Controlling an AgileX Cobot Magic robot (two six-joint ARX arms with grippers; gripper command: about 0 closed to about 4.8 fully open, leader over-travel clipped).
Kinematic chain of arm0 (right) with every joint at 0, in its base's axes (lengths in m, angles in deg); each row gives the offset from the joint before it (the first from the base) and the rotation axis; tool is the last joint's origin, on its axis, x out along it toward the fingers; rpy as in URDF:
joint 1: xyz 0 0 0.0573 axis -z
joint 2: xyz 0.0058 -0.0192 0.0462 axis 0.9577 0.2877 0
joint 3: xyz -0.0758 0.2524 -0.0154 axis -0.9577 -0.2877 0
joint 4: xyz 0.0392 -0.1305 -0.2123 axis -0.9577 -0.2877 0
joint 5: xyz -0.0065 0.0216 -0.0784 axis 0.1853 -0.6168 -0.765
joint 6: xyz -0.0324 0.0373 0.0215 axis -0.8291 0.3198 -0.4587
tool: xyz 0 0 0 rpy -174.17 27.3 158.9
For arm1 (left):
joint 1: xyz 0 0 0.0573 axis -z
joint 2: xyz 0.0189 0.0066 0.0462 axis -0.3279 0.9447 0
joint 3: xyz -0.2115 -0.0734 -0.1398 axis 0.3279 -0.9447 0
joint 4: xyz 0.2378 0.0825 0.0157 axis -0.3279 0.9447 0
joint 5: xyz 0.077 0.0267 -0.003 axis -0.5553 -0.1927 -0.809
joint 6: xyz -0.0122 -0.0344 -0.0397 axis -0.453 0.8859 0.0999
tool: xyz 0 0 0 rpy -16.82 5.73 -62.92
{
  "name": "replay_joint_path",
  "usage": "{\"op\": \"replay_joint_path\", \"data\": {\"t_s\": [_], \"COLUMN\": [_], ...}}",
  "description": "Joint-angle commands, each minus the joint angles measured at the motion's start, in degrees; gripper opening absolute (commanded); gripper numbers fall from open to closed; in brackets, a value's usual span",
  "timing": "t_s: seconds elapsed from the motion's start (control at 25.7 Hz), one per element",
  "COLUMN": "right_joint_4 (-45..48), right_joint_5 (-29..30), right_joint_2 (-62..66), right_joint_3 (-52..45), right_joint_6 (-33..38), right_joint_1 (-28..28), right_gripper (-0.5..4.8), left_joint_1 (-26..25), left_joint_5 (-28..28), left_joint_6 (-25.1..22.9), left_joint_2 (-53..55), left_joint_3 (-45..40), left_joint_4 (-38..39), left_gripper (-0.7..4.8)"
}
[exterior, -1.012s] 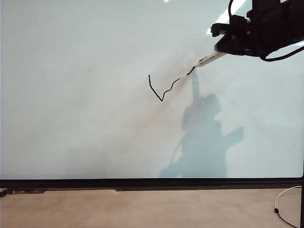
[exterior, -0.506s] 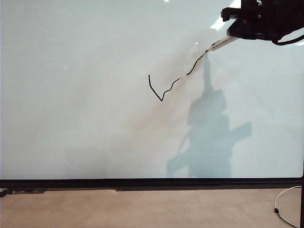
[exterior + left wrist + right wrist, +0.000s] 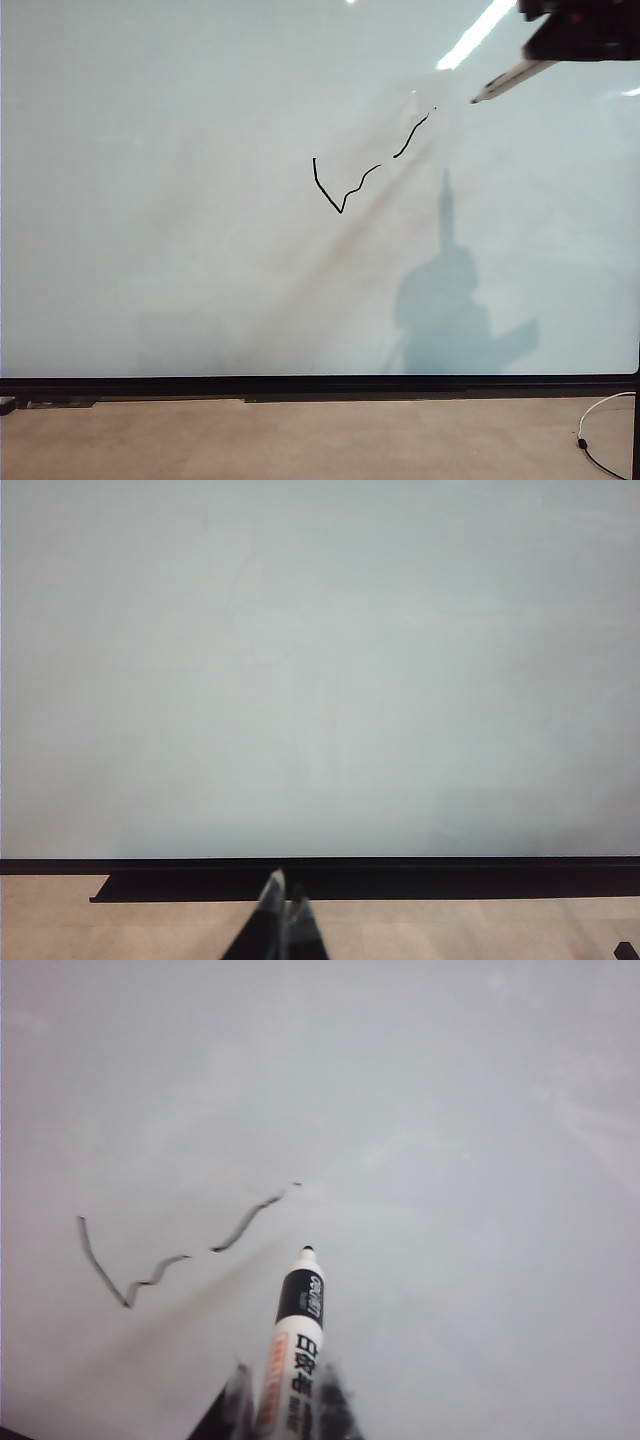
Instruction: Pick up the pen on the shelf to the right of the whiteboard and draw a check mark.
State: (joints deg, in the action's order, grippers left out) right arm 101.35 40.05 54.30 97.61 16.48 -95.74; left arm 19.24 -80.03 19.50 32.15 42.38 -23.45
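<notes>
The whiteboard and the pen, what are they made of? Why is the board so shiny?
The whiteboard looks like smooth glossy coated board or glass, I can't tell which; it mirrors a ceiling light and catches the arm's shadow. The pen looks like hard white plastic with printed lettering and a dark, probably felt, tip. The right tool is shut on it, near the check mark.

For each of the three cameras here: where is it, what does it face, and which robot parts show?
Exterior: off the arms, facing the glossy pale whiteboard; right gripper at top right holds the slim white pen.
Left wrist: low, facing blank board; shut left gripper.
Right wrist: along the pen toward the board.
Exterior and right wrist share the wobbly black check mark.
</notes>
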Motion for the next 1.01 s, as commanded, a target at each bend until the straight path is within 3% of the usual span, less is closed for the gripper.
{"op": "replay_joint_path", "data": {"t_s": [0.04,0.7,1.01], "right_joint_4": [-3.3,-4.1,-4.4], "right_joint_5": [-0.5,-1.2,-2.0], "right_joint_2": [-3.7,-23.0,-26.1], "right_joint_3": [-0.4,-16.7,-20.3], "right_joint_6": [-0.6,-0.9,-0.6], "right_joint_1": [1.3,2.0,2.0], "right_gripper": [-0.06,-0.06,-0.06], "left_joint_1": [0.0,0.0,0.0], "left_joint_5": [0.0,0.0,0.0], "left_joint_6": [-0.3,-0.3,-0.3], "left_joint_2": [0.0,0.0,0.0], "left_joint_3": [0.2,0.2,0.2], "left_joint_4": [-0.7,-0.7,-0.7], "left_gripper": [-0.04,-0.05,-0.04]}}
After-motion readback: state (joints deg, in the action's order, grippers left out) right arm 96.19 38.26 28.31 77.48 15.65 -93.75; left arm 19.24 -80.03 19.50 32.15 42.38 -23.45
